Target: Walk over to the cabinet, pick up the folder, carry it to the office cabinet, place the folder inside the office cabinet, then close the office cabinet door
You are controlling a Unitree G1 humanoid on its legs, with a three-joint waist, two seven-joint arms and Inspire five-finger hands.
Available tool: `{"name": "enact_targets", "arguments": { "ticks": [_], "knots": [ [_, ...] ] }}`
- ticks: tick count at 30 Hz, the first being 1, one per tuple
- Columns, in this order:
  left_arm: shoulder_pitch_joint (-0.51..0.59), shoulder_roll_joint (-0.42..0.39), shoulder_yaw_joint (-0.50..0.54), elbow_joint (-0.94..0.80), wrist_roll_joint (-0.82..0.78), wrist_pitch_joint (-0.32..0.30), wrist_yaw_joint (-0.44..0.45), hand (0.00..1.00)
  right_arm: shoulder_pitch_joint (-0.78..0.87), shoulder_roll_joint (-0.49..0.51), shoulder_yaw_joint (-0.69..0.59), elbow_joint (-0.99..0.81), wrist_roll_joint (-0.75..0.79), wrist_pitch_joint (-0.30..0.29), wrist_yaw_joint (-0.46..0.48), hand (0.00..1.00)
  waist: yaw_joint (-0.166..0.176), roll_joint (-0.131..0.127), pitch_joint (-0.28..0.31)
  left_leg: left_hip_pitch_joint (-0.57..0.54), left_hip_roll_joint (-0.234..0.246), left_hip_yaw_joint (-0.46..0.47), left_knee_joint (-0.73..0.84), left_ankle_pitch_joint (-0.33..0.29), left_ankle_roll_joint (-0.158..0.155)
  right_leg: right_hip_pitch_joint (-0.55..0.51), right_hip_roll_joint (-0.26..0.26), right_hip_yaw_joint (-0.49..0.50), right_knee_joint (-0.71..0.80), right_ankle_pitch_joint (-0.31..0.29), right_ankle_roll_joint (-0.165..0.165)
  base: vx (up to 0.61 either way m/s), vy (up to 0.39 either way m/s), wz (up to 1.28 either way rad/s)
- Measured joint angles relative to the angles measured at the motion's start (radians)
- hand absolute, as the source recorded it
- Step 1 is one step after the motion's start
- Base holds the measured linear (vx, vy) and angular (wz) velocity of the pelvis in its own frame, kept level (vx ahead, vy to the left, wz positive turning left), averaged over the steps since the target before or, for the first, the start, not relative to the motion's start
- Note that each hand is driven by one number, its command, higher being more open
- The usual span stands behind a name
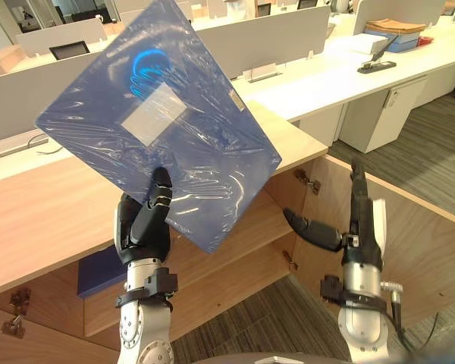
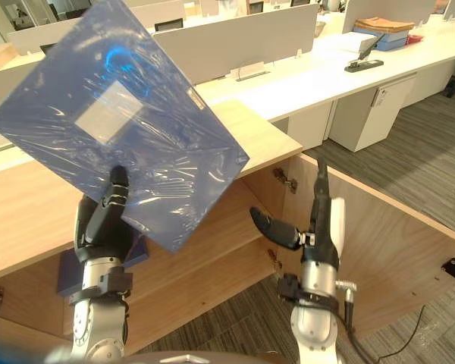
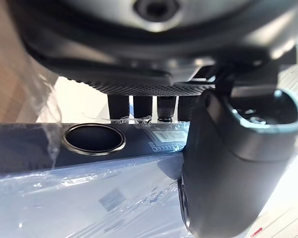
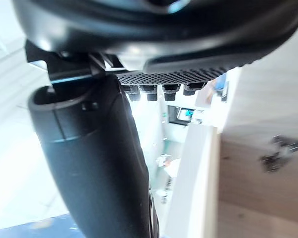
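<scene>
Slippage is the risk: the left hand [image 1: 145, 227] pinches the slick, plastic-wrapped folder [image 1: 159, 121] by its lower edge, with most of it tilting high above the fingers. The right hand [image 1: 358, 235], fingers straight and empty, lends no support

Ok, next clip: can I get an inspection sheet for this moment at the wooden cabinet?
Surface: wooden cabinet top, light wood, below the raised folder.
Job's things: blue folder in clear wrap, held tilted above the top; cabinet door stands open, shelf showing inside.
Clutter: dark blue item inside the cabinet under the top; kind unclear.
Hands: left hand shut on the folder's lower edge, fingers behind it; right hand open, holding nothing, by the open door.
Cables: black one along the right arm, others on the carpet and by a desk divider.
Surroundings: white desks with dividers, paper stack, black desk tool, grey carpet.
</scene>
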Motion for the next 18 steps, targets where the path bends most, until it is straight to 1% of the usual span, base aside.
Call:
{"name": "enact_targets", "arguments": {
  "ticks": [1,3,4,5,6,9,11,13,15,18],
  "knots": [
    [-0.008,0.008,0.005,0.011,0.007,0.003,-0.010,0.00,-0.034,-0.012,-0.001,-0.004,0.042,-0.007,0.013,1.00,0.003,-0.002,-0.003,0.000,0.000,-0.001,0.000,0.000,0.000,0.000,0.000,0.000,0.000,0.004,-0.003,-0.04,0.025,0.02],
    [-0.044,0.045,0.025,0.054,0.011,0.015,-0.051,0.00,-0.166,-0.048,-0.003,-0.010,0.206,-0.046,0.065,1.00,0.012,-0.010,-0.011,-0.003,-0.003,-0.010,0.001,0.000,0.000,0.005,-0.004,-0.001,-0.007,0.016,-0.005,-0.05,0.035,0.05],
    [-0.052,0.051,0.027,0.065,0.012,0.015,-0.061,0.00,-0.198,-0.058,-0.007,-0.011,0.239,-0.054,0.074,1.00,0.016,-0.011,-0.013,-0.004,-0.004,-0.012,0.001,0.000,0.000,0.007,-0.006,-0.002,-0.012,0.020,-0.005,-0.05,0.049,0.09],
    [-0.062,0.055,0.029,0.081,0.025,0.019,-0.076,0.00,-0.275,-0.082,-0.011,-0.011,0.295,-0.070,0.089,1.00,0.019,-0.011,-0.020,-0.012,-0.006,-0.022,0.001,0.000,0.000,0.012,-0.011,-0.004,-0.031,0.032,-0.005,-0.04,0.066,0.16],
    [-0.069,0.055,0.029,0.094,0.035,0.019,-0.092,0.00,-0.341,-0.102,-0.014,-0.011,0.330,-0.092,0.094,1.00,0.021,-0.011,-0.021,-0.017,-0.011,-0.032,0.002,0.001,0.001,0.020,-0.020,-0.009,-0.047,0.042,-0.002,-0.04,0.076,0.17],
    [-0.076,0.063,0.035,0.115,0.045,0.034,-0.110,0.00,-0.448,-0.136,-0.021,-0.011,0.397,-0.131,0.102,1.00,0.031,-0.011,-0.026,-0.017,-0.020,-0.045,0.003,0.001,0.001,0.043,-0.037,-0.014,-0.084,0.062,0.003,-0.04,0.110,0.14],
    [-0.077,0.076,0.041,0.126,0.045,0.036,-0.122,0.00,-0.483,-0.156,-0.022,-0.007,0.464,-0.151,0.114,1.00,0.038,-0.013,-0.028,-0.019,-0.028,-0.053,0.003,0.002,0.002,0.053,-0.049,-0.018,-0.103,0.072,0.008,-0.03,0.103,0.12],
    [-0.076,0.086,0.058,0.142,0.046,0.040,-0.136,0.00,-0.512,-0.183,-0.025,0.018,0.536,-0.154,0.141,1.00,0.045,-0.016,-0.029,-0.019,-0.040,-0.056,0.002,0.001,0.011,0.063,-0.064,-0.017,-0.124,0.084,0.013,-0.03,0.095,0.05],
    [-0.076,0.089,0.063,0.149,0.046,0.040,-0.141,0.00,-0.525,-0.199,-0.030,0.055,0.562,-0.155,0.155,1.00,0.046,-0.017,-0.030,-0.020,-0.049,-0.059,0.001,0.002,0.014,0.070,-0.075,-0.018,-0.140,0.094,0.017,-0.04,0.089,0.06],
    [-0.076,0.108,0.054,0.158,0.046,0.040,-0.181,0.00,-0.526,-0.211,-0.030,0.125,0.564,-0.153,0.169,1.00,0.047,-0.018,-0.030,-0.024,-0.063,-0.069,-0.005,0.004,0.023,0.080,-0.094,-0.024,-0.166,0.108,0.023,-0.03,0.072,0.08]
  ]
}}
